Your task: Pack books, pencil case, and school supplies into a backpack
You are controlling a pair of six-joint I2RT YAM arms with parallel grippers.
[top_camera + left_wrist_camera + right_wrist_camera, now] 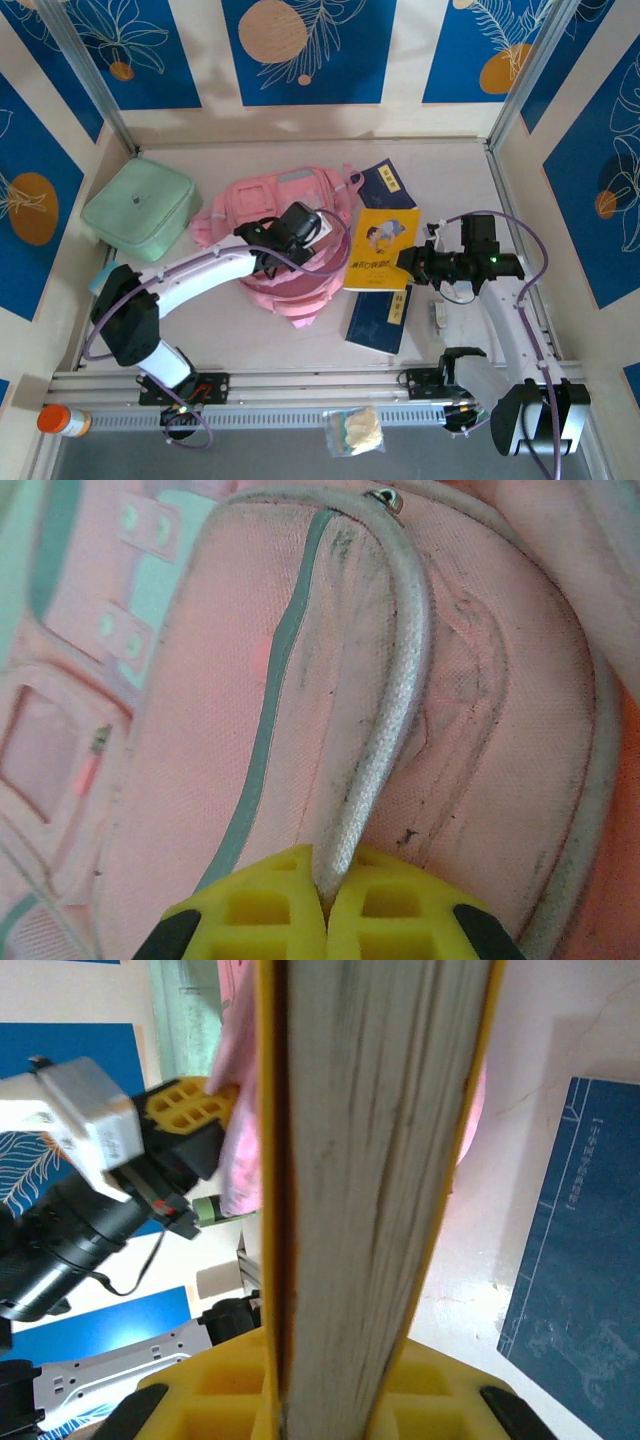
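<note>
Left gripper (325,885) pinching backpack (268,196) piping (402,700); right gripper (322,1400) clamping yellow book (385,240).

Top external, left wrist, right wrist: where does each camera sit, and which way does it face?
Top external: above and behind, facing down on the table; left arm and right arm show.
Left wrist: faces the pink fabric backpack; left gripper pinches its pale cord.
Right wrist: faces along the thick yellow book, clamped by the right gripper.
Shared: top and right wrist show book, backpack.
</note>
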